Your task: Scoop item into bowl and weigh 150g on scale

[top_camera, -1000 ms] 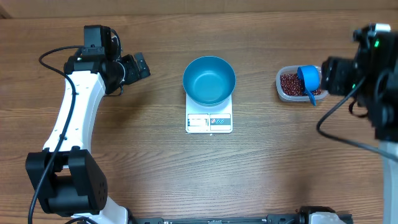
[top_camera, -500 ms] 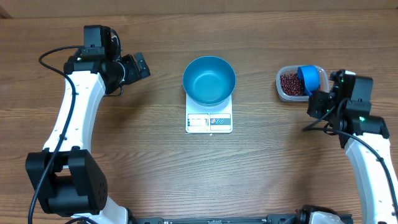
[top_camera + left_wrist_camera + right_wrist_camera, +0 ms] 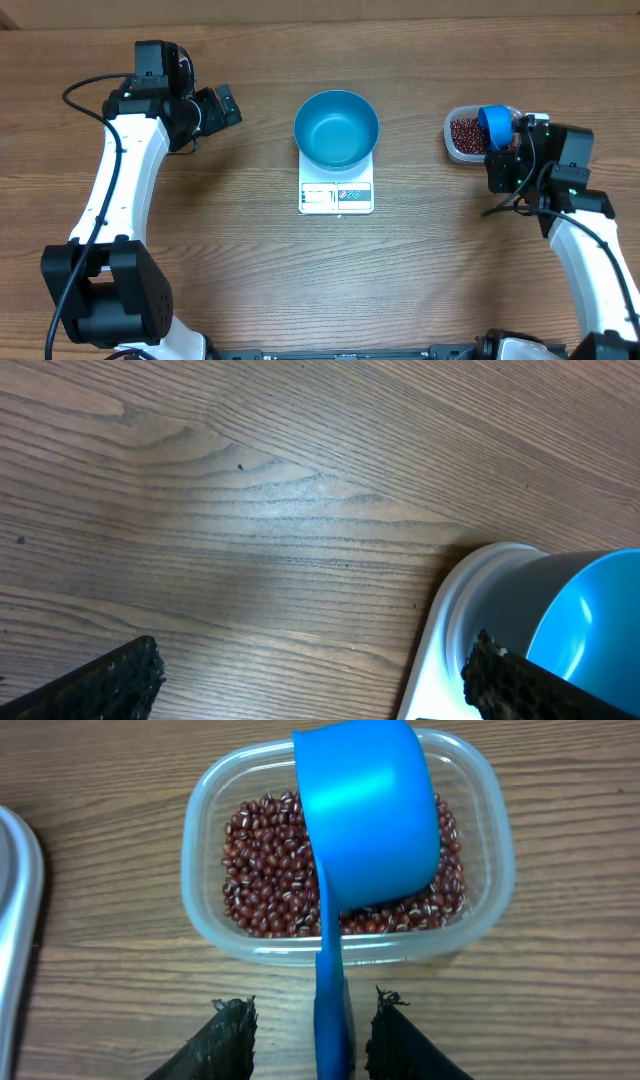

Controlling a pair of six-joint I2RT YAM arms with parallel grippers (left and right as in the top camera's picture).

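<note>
Beans (image 3: pixel 270 870) lie heaped in the clear tub (image 3: pixel 490 910), well apart from the scale (image 3: pixel 336 196) on its right side; none are in the bowl (image 3: pixel 336 128), which sits empty and mouth-up on the scale.

Your right claw (image 3: pixel 312 1012) has changed most. A second ago it hung higher, out past the tub from the scale. Now it has come down to the tub's near side and its jaws have narrowed. They flank the blue scoop's (image 3: pixel 365 810) handle with a sliver of desk (image 3: pixel 200 250) showing on each side, so it is not yet grasping. I judge you are a moment from taking the scoop, with the scooping itself still ahead.

From the claw outward, the handle runs straight away from the jaws and over the tub rim to the cup resting on the beans. The scoop's long axis lies roughly parallel to the scale's side edges, handle end toward your arm. I cannot tell which way the cup's mouth faces.

Your left claw (image 3: pixel 215 108) rests released, spread wide, on the scale's left side.
</note>
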